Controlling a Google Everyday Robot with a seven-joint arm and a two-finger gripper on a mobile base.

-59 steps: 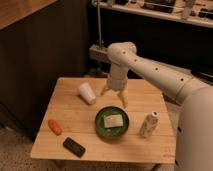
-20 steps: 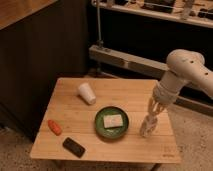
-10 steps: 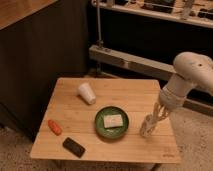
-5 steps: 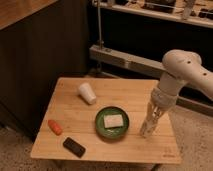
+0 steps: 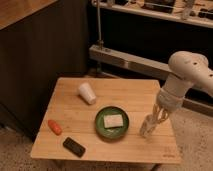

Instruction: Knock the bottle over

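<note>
The gripper (image 5: 157,118), fingers closed on the bottle, is hanging over the near right part of the table (image 5: 125,90), tips down at the top of the bottle (image 5: 146,129). The bottle is standing just right of the green plate (image 5: 99,125), long axis nearly vertical, neck up. It is staying where it stood a second ago.

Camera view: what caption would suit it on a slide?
Robot's claw closed on the bottle, right side of the table.

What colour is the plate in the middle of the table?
The plate is green, clear in the camera view. The gripper is down at the bottle near the plate.
</note>
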